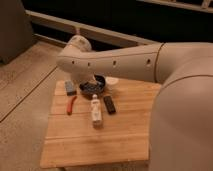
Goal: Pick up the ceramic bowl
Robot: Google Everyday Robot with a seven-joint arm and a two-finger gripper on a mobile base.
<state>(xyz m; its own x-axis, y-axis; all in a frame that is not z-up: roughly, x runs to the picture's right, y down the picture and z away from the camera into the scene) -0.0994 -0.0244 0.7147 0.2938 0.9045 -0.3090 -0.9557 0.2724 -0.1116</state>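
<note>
The huge white, smooth-shelled robot arm (117, 62) swept in from the right and filled the upper half of the view, its bend sitting high over the table's far left corner. Below it stood the pale wooden slatted table (100, 137), square on the speckled floor (25, 95).

There was the target: the small round dark glossy ceramic bowl (100, 85) sat near the table's far edge, left of centre, partly tucked under the arm. The gripper (88, 85) came down from the bend and hung right at the bowl's left side, pale against dark. Whether it was open, closed or holding anything, I could not tell.

Nearer the camera, the white plastic bottle (96, 111) stood upright just in front of the bowl. The flat black rectangular bar (109, 104) lay just beside the bottle on its right. Off to the left, the small grey-blue block (70, 88) sat by the table's left edge, near the bowl. In front of that block lay the slim red-orange tool (71, 104), apart from the bottle. A small pale round object (112, 80) peeked out just behind the bowl's right side.
</note>
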